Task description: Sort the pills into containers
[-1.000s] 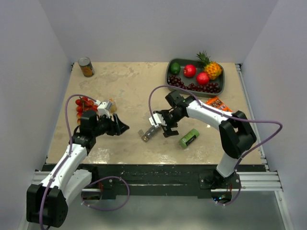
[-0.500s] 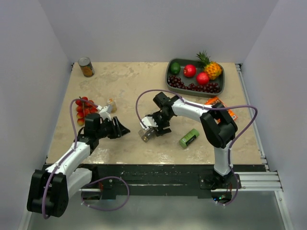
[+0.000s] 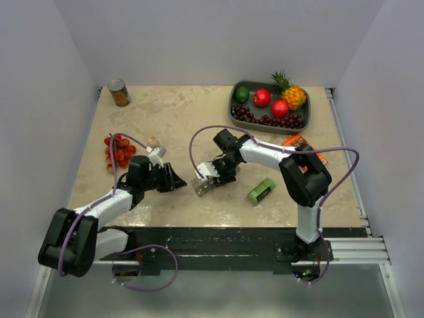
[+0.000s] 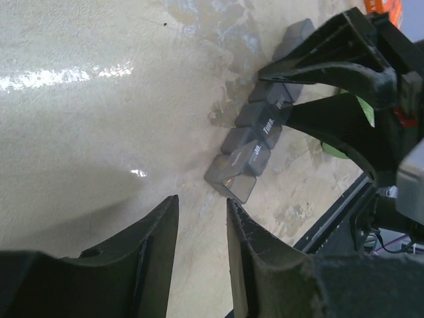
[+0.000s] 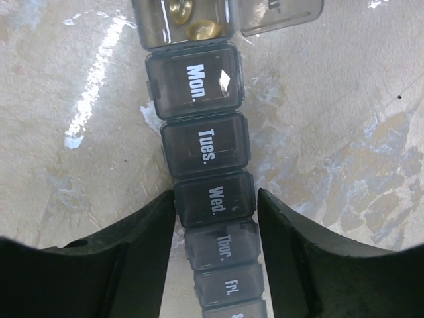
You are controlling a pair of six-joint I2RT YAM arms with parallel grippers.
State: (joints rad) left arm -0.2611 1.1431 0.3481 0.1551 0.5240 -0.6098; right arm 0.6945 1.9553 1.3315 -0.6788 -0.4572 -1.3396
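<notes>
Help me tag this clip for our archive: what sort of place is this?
Likely a robotics lab test cell: robot arms bolted at a tabletop edge, bare white walls, staged props like a weekly pill organizer and fruit tray.

1. A robot test cell in a lab: plain pale walls (image 3: pixel 199 40) box in the marbled table (image 3: pixel 185 112) at 9, 12 and 3 o'clock.
2. At 6 o'clock, the left arm (image 3: pixel 106 205) and right arm (image 3: pixel 271 154) rise from a black base (image 3: pixel 218 238) with an aluminium rail (image 3: pixel 358 246). Purple cables (image 3: pixel 339 148) loop off them.
3. Props lie scattered: a can (image 3: pixel 119 93) at 11 o'clock and a fruit tray (image 3: pixel 231 106) at 1 o'clock.
</notes>
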